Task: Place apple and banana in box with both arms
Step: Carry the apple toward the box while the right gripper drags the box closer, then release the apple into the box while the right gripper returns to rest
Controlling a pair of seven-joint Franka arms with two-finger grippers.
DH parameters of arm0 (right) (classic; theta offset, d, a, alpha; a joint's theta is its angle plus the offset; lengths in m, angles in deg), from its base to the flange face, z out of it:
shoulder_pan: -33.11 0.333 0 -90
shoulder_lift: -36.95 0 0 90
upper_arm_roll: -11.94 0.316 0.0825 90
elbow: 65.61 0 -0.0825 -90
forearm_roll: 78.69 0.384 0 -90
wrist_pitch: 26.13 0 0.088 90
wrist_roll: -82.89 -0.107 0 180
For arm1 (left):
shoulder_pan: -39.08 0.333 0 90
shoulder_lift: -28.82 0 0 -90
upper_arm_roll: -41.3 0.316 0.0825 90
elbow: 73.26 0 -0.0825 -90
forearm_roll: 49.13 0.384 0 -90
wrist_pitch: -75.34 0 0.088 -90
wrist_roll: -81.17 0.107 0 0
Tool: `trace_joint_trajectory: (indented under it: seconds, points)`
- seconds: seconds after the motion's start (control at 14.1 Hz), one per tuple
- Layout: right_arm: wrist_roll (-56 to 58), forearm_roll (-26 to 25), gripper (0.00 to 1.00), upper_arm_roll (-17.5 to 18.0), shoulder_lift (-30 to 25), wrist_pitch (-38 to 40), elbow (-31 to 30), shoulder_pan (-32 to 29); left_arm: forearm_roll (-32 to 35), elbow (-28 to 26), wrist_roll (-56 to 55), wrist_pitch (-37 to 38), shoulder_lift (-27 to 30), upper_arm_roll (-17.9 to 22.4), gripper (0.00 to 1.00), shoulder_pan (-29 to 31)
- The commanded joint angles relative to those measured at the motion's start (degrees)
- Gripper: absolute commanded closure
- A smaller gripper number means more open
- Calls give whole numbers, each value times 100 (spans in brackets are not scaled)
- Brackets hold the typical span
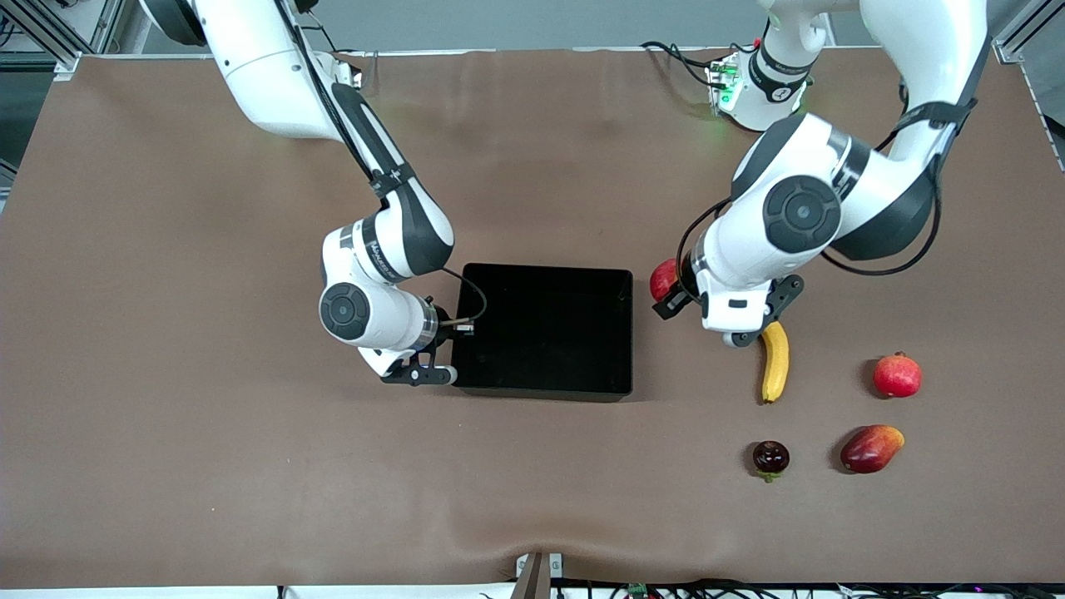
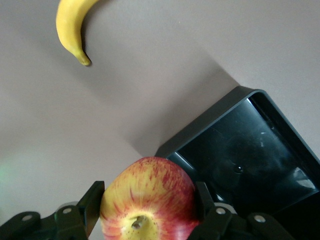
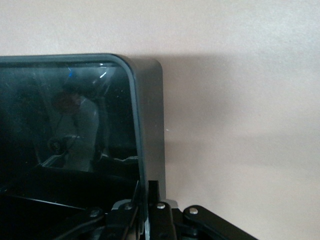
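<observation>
My left gripper is shut on the apple, red with yellow streaks, over the table beside the box's corner at the left arm's end. In the left wrist view the apple sits between my fingers. The yellow banana lies on the table just nearer the camera than that gripper, and shows in the left wrist view. The black box stands mid-table. My right gripper is shut on the box's side wall at the right arm's end, one finger outside.
A plain red fruit with a crown tip, a red-orange mango-like fruit and a small dark fruit lie at the left arm's end, nearer the camera than the banana. The table is brown.
</observation>
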Motion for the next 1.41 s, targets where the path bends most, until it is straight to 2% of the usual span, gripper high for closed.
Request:
trace_joint_trajectory:
  seconds: [0.0,0.21,0.35,0.57,0.85,0.99,1.13,1.27,1.34]
  points:
    - [-120,184,100,-49,111,-88,189,179,-9,99,-503,-225,-207,-29,100,-192]
    - [-120,184,100,-49,129,-175,189,188,-9,125,-978,-787,-488,-11,100,-455]
    - [-94,175,47,-49,129,-272,180,188,8,125,-1023,-1086,-655,24,100,-605]
    - [-59,131,0,-58,111,-404,180,171,393,125,-1031,-1219,-1024,33,100,-693]
    - [186,87,0,-181,-107,-440,180,74,553,125,-953,-1824,-1411,322,100,-1053]
    - [187,-70,0,-251,-537,-309,66,-22,841,125,-926,-1966,-1569,621,100,-1412]
    - [170,-621,0,-269,-950,208,48,-171,1001,125,-926,-1975,-1701,884,100,-1685]
    - [170,-1202,0,-260,-1398,840,83,-434,1150,116,-926,-1975,-1772,999,100,-1914]
    - [161,-1335,0,-243,-1653,1157,83,-566,1290,99,-944,-1975,-1807,1008,100,-1967]
